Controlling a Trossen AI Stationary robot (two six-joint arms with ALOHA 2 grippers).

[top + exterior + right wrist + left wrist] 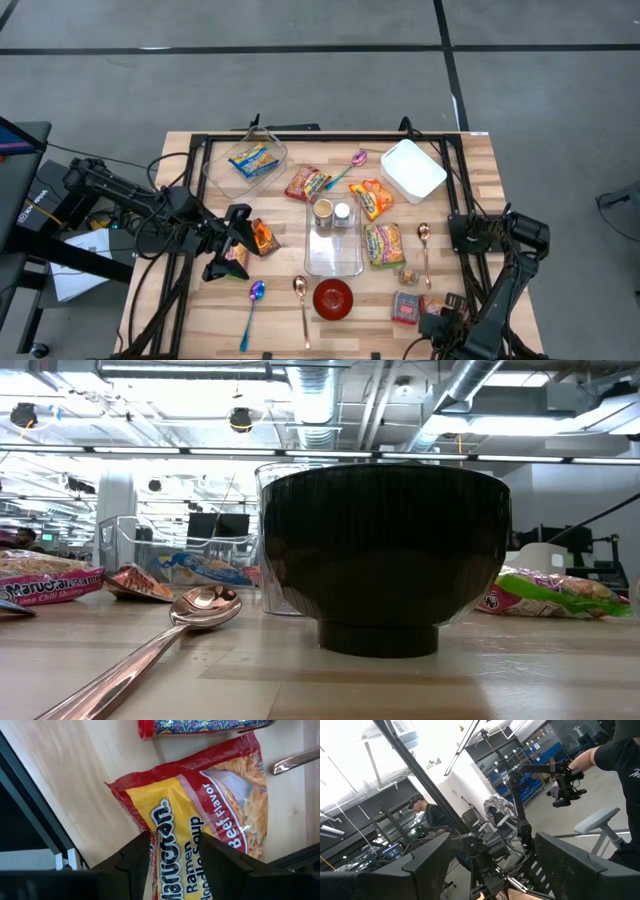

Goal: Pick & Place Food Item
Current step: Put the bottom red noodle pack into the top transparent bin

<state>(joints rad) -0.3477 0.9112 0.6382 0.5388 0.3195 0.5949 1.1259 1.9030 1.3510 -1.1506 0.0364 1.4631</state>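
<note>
My right gripper (175,845) is low at the lower right of the high view, at the table's near edge, and the ramen packet (200,805) lies directly under it. My jaws are partly spread, with a gap between them, and they stand astride the middle of the packet. The yellow part with the brand print shows in the gap. I see no firm pinch yet.

The packet lies flat on the wood. I judge that its long axis runs forward from me, almost in line with the gap, so my jaws would close across its short width. It is wider than my gap, so I think I would catch only a fold of the wrapper and could slip off it.

Beyond the far end of the packet, at the top of the wrist view, lies a patterned thing with a red end (200,725). A spoon (295,760) enters at the upper right.

Much farther, in the middle left of the high view, the left gripper (232,250) waits with jaws spread wide. I am clearly the nearer arm.
</note>
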